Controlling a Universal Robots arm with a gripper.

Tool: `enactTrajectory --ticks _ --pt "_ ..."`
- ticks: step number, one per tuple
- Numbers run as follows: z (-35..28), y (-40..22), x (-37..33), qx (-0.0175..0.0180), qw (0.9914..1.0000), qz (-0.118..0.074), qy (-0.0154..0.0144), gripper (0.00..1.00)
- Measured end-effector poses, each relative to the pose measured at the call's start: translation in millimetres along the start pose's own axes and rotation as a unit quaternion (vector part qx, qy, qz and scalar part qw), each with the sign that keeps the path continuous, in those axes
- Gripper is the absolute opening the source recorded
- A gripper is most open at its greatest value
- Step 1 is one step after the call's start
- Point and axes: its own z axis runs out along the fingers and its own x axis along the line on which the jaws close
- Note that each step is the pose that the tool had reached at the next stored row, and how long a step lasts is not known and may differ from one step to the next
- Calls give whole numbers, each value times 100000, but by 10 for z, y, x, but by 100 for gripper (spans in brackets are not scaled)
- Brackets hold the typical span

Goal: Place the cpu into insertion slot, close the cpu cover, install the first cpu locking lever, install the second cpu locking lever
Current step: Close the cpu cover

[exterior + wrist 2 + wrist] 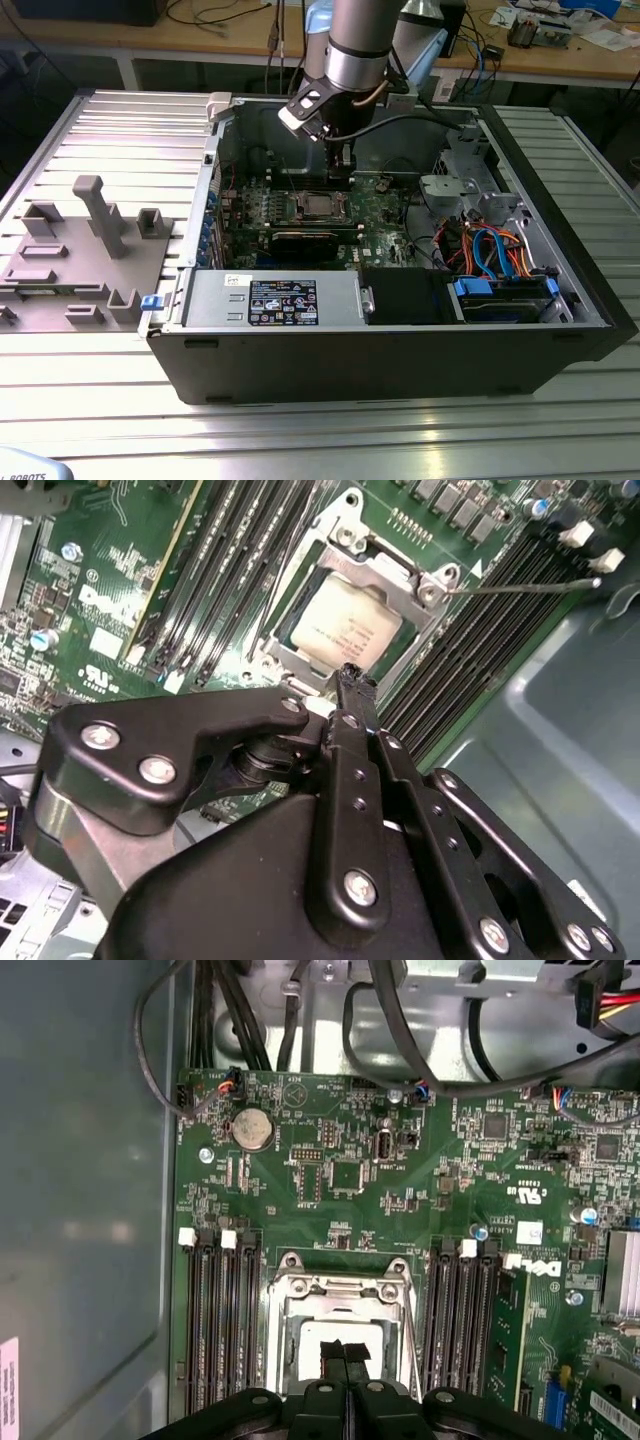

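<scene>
End effector fingers together, empty (above cpu, cpu cover)

Green motherboard: directly beneath the pincer. Black memory slots: flanking the pincer tip on both sides. Round coin battery: on the board, beyond the tip. Grey fixture block: outside the computer case, well apart from the pincer.
</scene>
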Motion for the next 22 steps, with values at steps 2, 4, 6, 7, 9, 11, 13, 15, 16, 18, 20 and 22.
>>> enactTrajectory --ticks 2,4,6,7,9,11,13,15,16,18,20,22 --pt "2 -17 1 -3 100000 2 5 11" --pt "4 -41 2 -7 100000 -2 6 11" --pt "7 -79 4 -8 100000 -4 12 11" --pt "7 -92 5 -7 100000 -2 10 11" --pt "9 -123 6 -5 100000 -5 7 11" --pt "11 -147 8 -6 100000 1 7 11" --pt "12 -172 9 -6 100000 1 5 11" --pt "14 -205 10 -5 100000 -2 6 11" --pt "15 -217 11 -6 100000 -5 6 11" --pt "16 -249 13 -6 100000 -1 6 11" --pt "18 -279 14 -6 100000 2 7 11" --pt "20 -303 15 -5 100000 -2 6 11"
